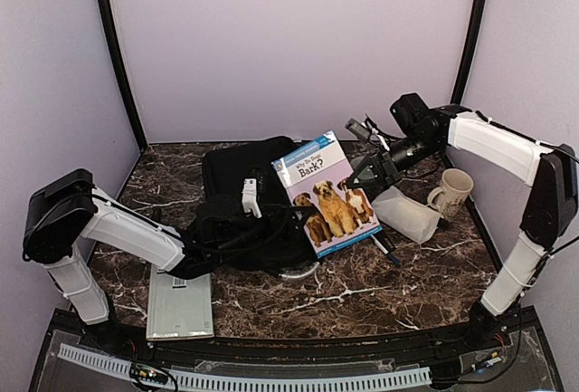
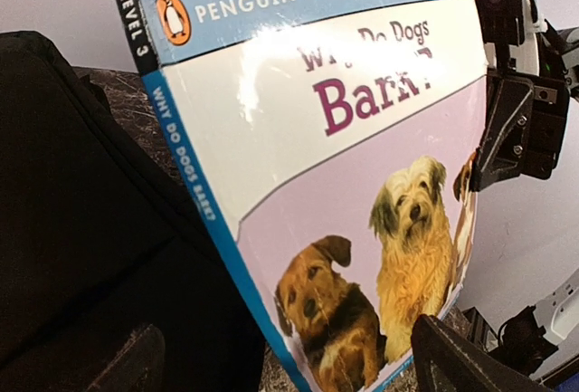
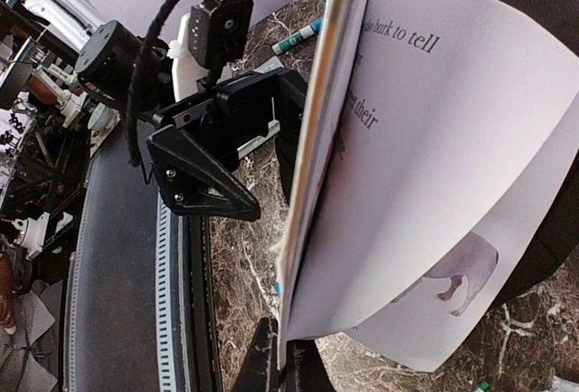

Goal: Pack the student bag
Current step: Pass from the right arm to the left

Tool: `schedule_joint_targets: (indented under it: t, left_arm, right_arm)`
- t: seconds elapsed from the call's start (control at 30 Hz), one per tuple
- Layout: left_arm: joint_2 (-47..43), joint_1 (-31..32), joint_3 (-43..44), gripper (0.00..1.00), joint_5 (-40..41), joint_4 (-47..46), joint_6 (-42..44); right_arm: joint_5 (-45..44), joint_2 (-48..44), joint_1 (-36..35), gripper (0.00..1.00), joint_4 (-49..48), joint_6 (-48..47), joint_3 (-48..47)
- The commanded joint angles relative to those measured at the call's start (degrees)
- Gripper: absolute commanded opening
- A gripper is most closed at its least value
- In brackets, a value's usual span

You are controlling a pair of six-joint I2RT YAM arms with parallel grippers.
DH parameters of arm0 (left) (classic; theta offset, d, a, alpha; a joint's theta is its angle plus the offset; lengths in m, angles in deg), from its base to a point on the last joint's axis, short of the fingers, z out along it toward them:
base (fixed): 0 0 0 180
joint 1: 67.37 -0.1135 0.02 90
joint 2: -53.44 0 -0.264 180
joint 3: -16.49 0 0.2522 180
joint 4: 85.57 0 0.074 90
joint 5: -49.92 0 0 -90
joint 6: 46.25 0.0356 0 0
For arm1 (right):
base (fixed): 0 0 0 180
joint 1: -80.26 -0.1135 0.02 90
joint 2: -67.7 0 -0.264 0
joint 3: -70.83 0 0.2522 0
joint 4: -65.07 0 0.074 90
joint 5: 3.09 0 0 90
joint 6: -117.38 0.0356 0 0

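**Right fingers have the book, left ones are wide open**

Your right fingers (image 2: 505, 134) are pinched shut on the edge of the dog book (image 1: 327, 195), at about its 2 o'clock corner in the top view. They hold it tilted with the cover facing up at the camera. From the right wrist you can see the pages fanning apart a bit.

Your left fingers (image 2: 452, 365) are spread wide with nothing in them, and the book's cover sits right in front of them.

The student bag (image 1: 237, 175) lies flat on the worktop (image 1: 362, 292) at the book's 9 o'clock, under your left wrist. The book's lower corner overlaps the bag's edge, but you can't tell if it touches.

Further out there's a translucent pouch (image 1: 407, 214) at 3 o'clock and a mug (image 1: 452, 191) just past it. A pen (image 1: 387, 249) is at 5 and a flat grey case (image 1: 179, 304) at 7.
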Motion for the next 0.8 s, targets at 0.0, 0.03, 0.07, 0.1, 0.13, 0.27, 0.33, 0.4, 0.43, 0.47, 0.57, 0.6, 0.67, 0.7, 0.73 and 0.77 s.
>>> schedule_joint_targets:
  t: [0.0, 0.03, 0.07, 0.1, 0.13, 0.27, 0.33, 0.4, 0.43, 0.47, 0.57, 0.6, 0.67, 0.7, 0.73, 0.77]
  left_arm:
    - [3.63, -1.24, 3.35, 0.96, -4.59, -8.77, -2.67]
    - [4.58, -1.47, 3.61, 0.94, -6.16, -10.37, -2.46]
    - [5.44, -1.80, 3.88, 0.92, -7.76, -11.81, -2.58]
    - [6.30, -2.07, 4.12, 0.89, -9.58, -13.37, -2.73]
    - [6.99, -2.41, 4.22, 0.83, -11.90, -15.11, -2.97]
    - [8.43, -2.86, 3.38, 0.64, -15.29, -20.48, -3.79]
    - [8.08, -2.86, 2.63, 0.53, -15.61, -21.21, -3.53]
    - [7.40, -2.87, 1.89, 0.45, -15.69, -21.52, -3.25]
    - [6.98, -2.86, 1.54, 0.40, -15.88, -21.52, -2.98]
    - [6.64, -2.86, 1.34, 0.34, -16.16, -21.53, -2.56]
    - [5.54, -2.86, 0.85, 0.18, -17.05, -20.92, -1.50]
    - [5.02, -2.86, 0.72, 0.12, -17.20, -20.60, -1.20]
    - [4.30, -2.91, 0.28, 0.02, -17.28, -19.99, -0.50]
    - [3.49, -2.94, -0.04, 0.00, -17.50, -19.64, -0.10]
    - [2.80, -3.02, -0.32, 0.00, -17.85, -19.20, 0.25]
    - [1.94, -3.10, -0.57, 0.00, -18.67, -18.71, 0.61]
  right_arm:
    - [4.13, -0.64, -0.58, 0.00, -4.45, 1.33, 1.53]
    - [4.18, -0.57, -0.58, 0.00, -4.85, 1.64, 1.82]
    - [4.18, -0.50, -0.58, 0.00, -5.26, 1.90, 2.04]
    - [4.05, -0.33, -0.58, 0.00, -5.62, 2.28, 2.35]
    - [3.75, -0.26, -0.58, 0.00, -6.19, 2.75, 2.71]
    - [0.98, 0.27, -0.61, 0.00, -9.20, 5.14, 3.69]
    - [-0.92, 0.44, -0.58, 0.00, -11.23, 6.65, 4.45]
    - [-3.73, 0.57, -0.58, 0.00, -13.87, 8.62, 5.31]
    - [-4.96, 0.66, -0.58, 0.00, -14.93, 9.35, 5.75]
    - [-6.06, 0.80, -0.58, 0.00, -15.85, 10.16, 6.18]
    - [-7.93, 1.48, -0.63, 0.02, -17.45, 11.03, 6.65]
    - [-8.19, 1.82, -0.63, 0.03, -17.57, 11.04, 6.66]
    - [-9.41, 2.19, -0.58, 0.10, -18.02, 11.01, 6.87]
    - [-11.03, 2.20, -0.60, 0.16, -18.57, 11.04, 7.17]
    - [-13.53, 2.00, -0.59, 0.23, -19.41, 11.07, 7.72]
    - [-16.08, 1.75, -0.58, 0.31, -20.24, 11.11, 8.51]
